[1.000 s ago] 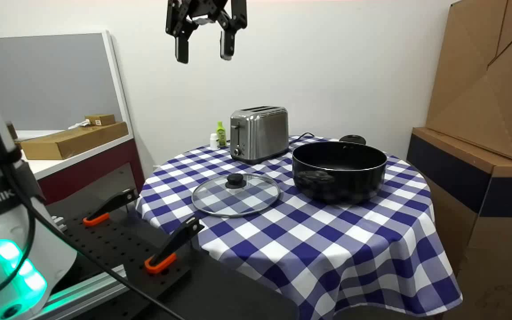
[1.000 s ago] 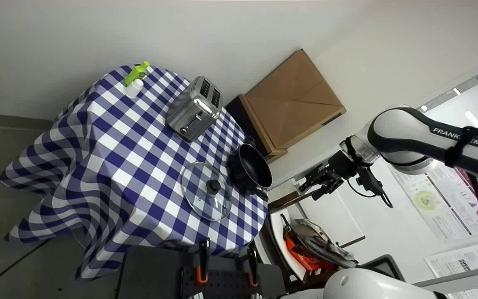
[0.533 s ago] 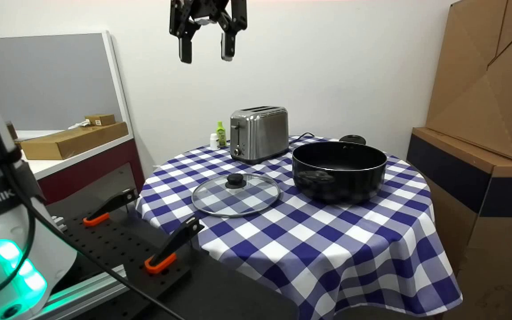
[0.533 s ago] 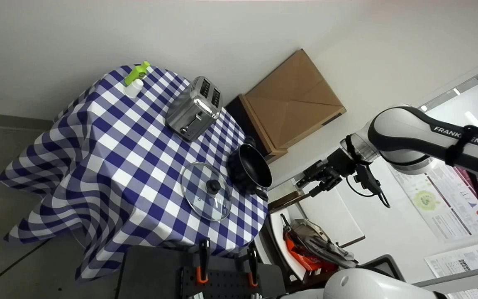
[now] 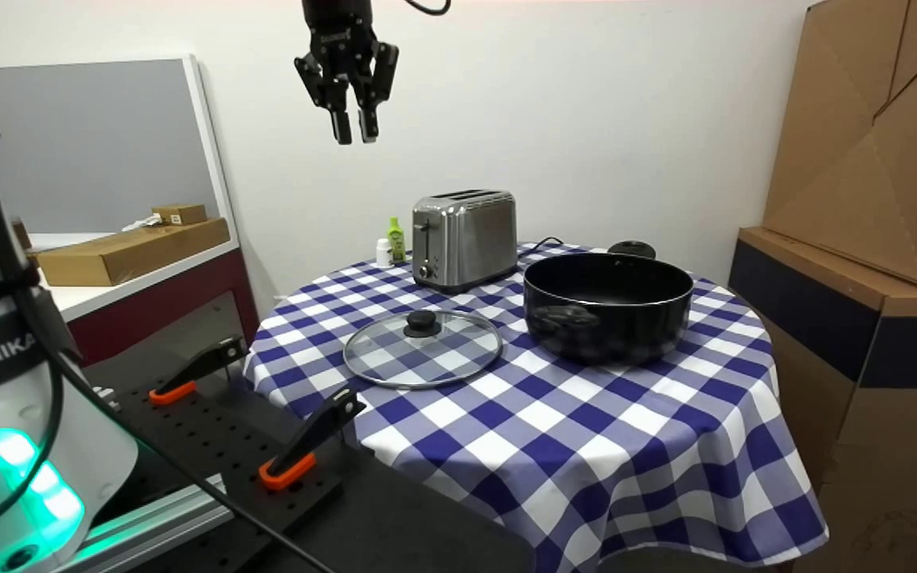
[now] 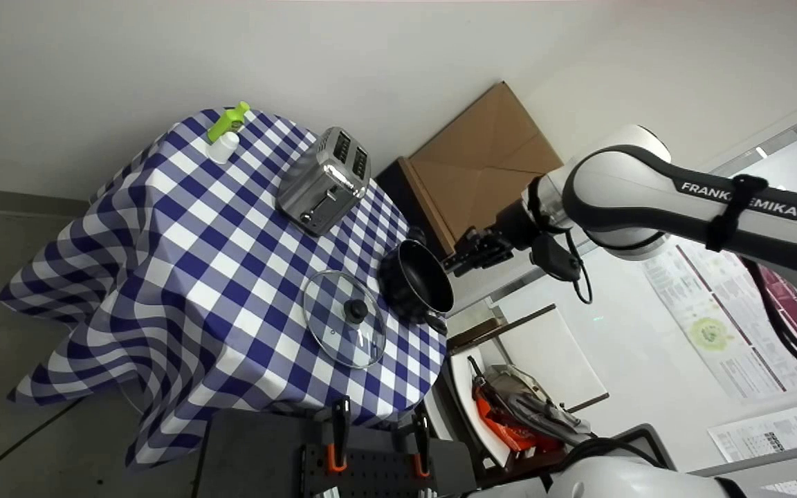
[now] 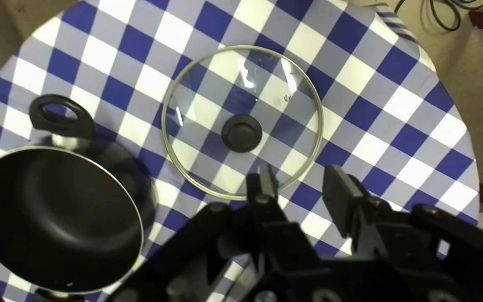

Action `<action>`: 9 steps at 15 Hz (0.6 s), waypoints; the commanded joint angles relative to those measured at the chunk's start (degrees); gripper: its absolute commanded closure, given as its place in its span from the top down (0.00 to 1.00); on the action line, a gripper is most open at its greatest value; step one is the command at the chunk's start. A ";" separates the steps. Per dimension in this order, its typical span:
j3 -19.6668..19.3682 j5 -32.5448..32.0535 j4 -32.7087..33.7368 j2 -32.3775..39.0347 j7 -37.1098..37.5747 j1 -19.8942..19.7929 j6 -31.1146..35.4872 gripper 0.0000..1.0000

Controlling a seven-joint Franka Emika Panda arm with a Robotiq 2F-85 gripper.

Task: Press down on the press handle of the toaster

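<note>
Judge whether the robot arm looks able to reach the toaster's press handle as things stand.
Probably yes: the gripper hangs open and empty, nothing visible covers the press handle, the glass lid lies flat and the black pot sits to one side.

Silver 2-slot toaster (image 5: 466,240) stands upright; press handle (image 5: 422,228) up.

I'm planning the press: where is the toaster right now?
In an exterior view, the toaster stands toward the back of the checked tablecloth, behind the glass lid, with the green bottle just left of it and the black pot to its right.
</note>
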 commanded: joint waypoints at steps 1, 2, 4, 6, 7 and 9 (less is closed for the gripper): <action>4.68 -1.25 4.98 9.79 5.21 1.82 8.97 0.06; 5.76 -1.91 6.40 12.53 6.72 1.83 11.57 0.01; 6.77 -2.87 9.40 18.05 8.70 1.56 16.16 0.00; 6.75 -3.53 12.59 24.03 10.26 1.33 20.65 0.01; 6.52 -4.11 14.06 26.65 11.01 1.27 22.52 0.00; 5.63 -4.98 17.34 32.34 12.20 1.26 26.16 0.00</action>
